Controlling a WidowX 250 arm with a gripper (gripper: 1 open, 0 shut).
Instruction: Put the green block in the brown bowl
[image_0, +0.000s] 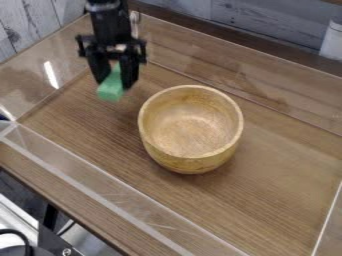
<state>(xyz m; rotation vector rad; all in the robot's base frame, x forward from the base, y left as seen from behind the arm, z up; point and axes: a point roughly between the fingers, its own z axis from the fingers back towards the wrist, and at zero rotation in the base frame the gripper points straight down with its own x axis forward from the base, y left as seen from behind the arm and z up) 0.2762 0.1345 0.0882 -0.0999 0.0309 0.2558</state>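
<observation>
The green block hangs above the wooden table, pinched between the black fingers of my gripper, which is shut on it and points straight down. Only the block's lower end shows below the fingertips. The brown bowl stands on the table to the right of and nearer the camera than the gripper. It is a round light wooden bowl with thick walls and nothing inside. The gripper and block are left of the bowl's rim, not over it.
The wooden table lies inside clear plastic walls that run along the front and left edges. A grey plank wall stands at the back left.
</observation>
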